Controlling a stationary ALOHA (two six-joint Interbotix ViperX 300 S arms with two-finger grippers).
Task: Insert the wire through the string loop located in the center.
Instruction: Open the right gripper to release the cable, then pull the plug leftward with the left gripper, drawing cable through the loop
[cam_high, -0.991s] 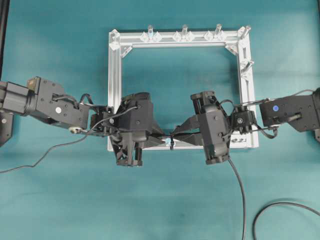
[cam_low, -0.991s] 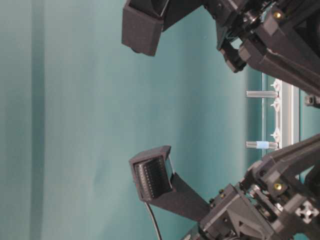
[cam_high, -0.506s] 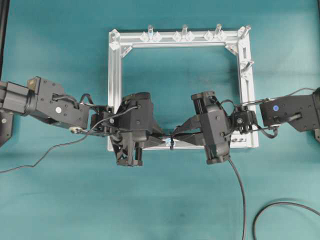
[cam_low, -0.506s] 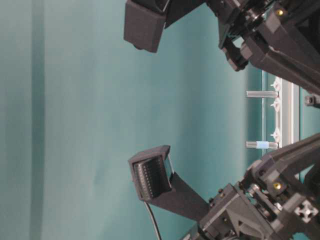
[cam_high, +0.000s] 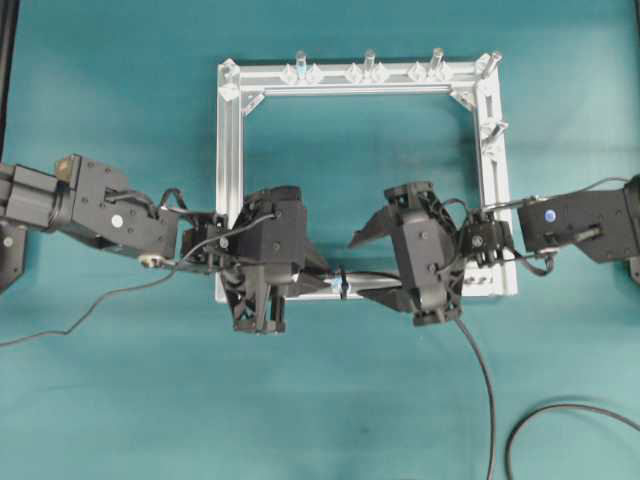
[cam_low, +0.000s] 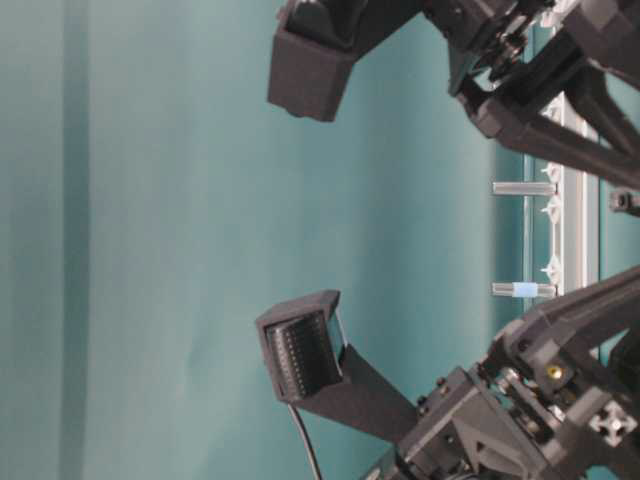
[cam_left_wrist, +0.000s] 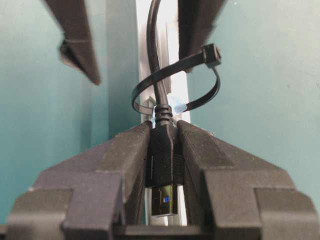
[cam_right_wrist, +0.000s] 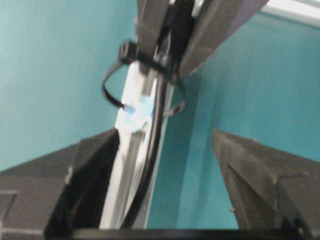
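Observation:
In the left wrist view my left gripper is shut on the black plug of the wire, whose metallic tip points back toward the camera. The cable runs away from the plug through the string loop, which is tied round the silver frame bar. My right gripper stands open, jaws wide apart. The wire passes between them, along the bar, touching neither finger. The loop and a pale blue mark lie just beyond. From overhead, both grippers flank the loop.
The square aluminium frame lies flat on the teal table, with upright posts along its far bar. A black cable trails from under the right wrist to the near edge, and another curve lies at the near right.
My right gripper has opened and let go of the wire, its fingers spreading apart beside the loop. The left gripper keeps its hold on the plug and has not moved.

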